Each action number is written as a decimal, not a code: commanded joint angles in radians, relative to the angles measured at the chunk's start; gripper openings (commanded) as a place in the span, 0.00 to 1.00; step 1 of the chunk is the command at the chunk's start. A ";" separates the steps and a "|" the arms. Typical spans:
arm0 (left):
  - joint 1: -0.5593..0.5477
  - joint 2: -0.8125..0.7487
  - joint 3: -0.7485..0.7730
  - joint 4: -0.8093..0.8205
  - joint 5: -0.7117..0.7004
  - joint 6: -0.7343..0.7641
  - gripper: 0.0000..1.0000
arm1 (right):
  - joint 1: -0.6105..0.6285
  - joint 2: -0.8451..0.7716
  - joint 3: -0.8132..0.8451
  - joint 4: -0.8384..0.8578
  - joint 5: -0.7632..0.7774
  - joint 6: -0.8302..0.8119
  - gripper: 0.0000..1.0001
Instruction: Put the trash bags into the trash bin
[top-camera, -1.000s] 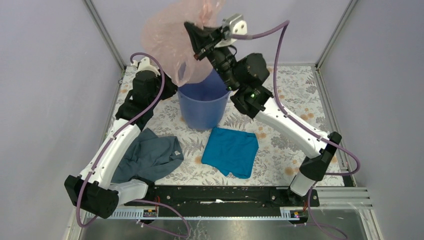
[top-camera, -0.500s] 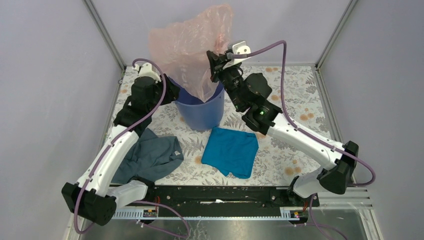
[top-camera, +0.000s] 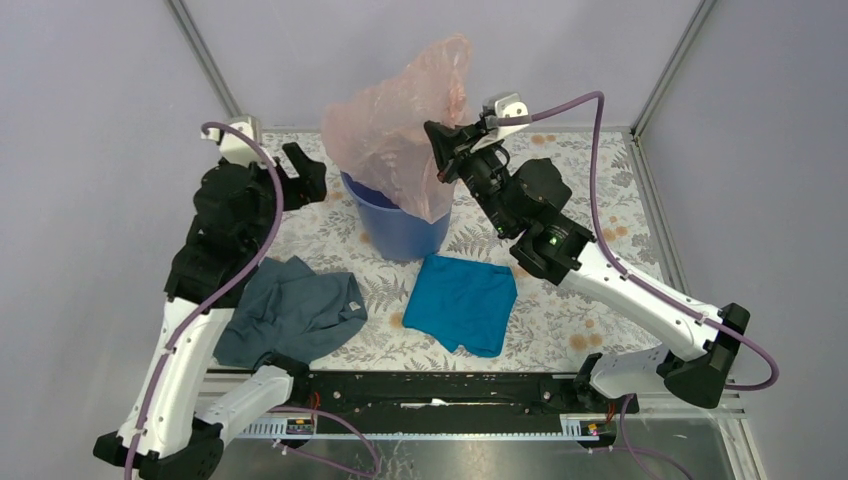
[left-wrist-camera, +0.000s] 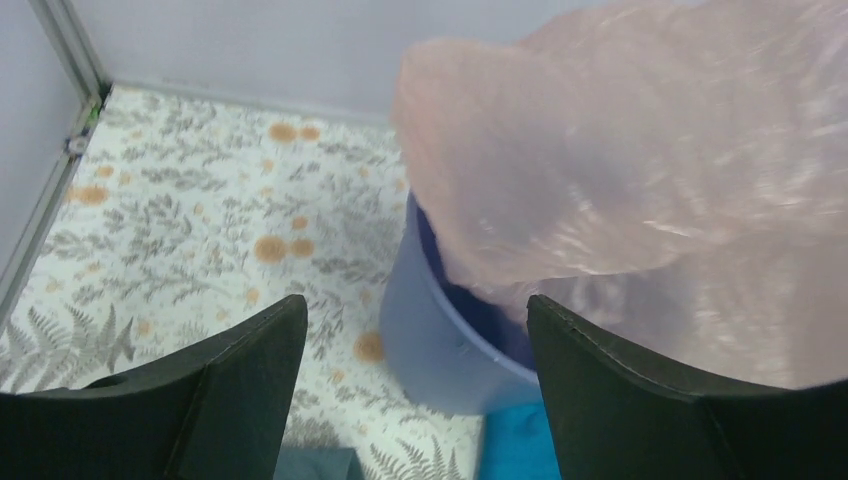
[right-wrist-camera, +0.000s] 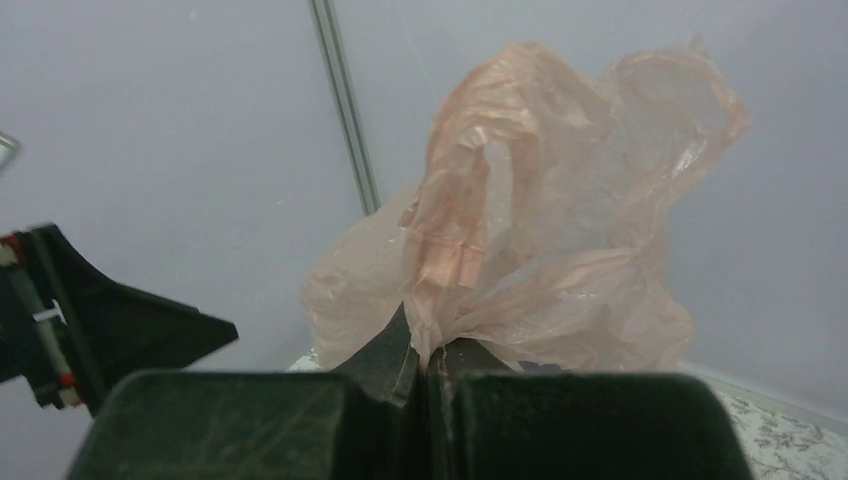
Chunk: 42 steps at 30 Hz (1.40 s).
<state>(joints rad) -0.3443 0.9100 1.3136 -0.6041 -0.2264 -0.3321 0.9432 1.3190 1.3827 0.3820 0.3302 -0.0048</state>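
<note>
A thin, see-through pink trash bag (top-camera: 385, 125) billows above the blue trash bin (top-camera: 400, 228), its lower part hanging inside the rim and down the bin's right side. My right gripper (top-camera: 446, 152) is shut on a bunched fold of the trash bag (right-wrist-camera: 560, 230) at the bin's right rim; the right gripper (right-wrist-camera: 425, 345) has its jaws pressed together on the plastic. My left gripper (top-camera: 306, 172) stands open to the left of the bin, apart from the bag. Between the left gripper (left-wrist-camera: 415, 305) fingers I see the trash bin (left-wrist-camera: 440, 335) wall and the trash bag (left-wrist-camera: 640, 180) above it.
A teal cloth (top-camera: 460, 300) lies just in front of the bin and a grey cloth (top-camera: 290, 312) lies front left by the left arm. The floral table cover (top-camera: 590, 190) is bounded by metal frame posts (top-camera: 205, 55) and plain walls.
My left gripper has opened, let go of the bag and drawn back to the left. My right gripper has carried the bag down and to the right over the bin.
</note>
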 joint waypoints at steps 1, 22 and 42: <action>0.002 0.034 0.116 0.069 0.067 -0.016 0.86 | 0.000 -0.021 -0.017 0.000 0.011 0.039 0.01; -0.064 0.486 0.119 0.389 0.411 -0.076 0.71 | -0.001 0.003 -0.015 -0.059 -0.072 0.155 0.00; -0.065 0.445 0.173 0.252 0.439 -0.126 0.81 | -0.255 0.173 0.128 -0.295 -0.518 0.365 0.00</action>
<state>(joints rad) -0.4103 1.4391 1.3830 -0.3634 0.1814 -0.4709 0.7284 1.4425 1.4010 0.1917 0.0326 0.3145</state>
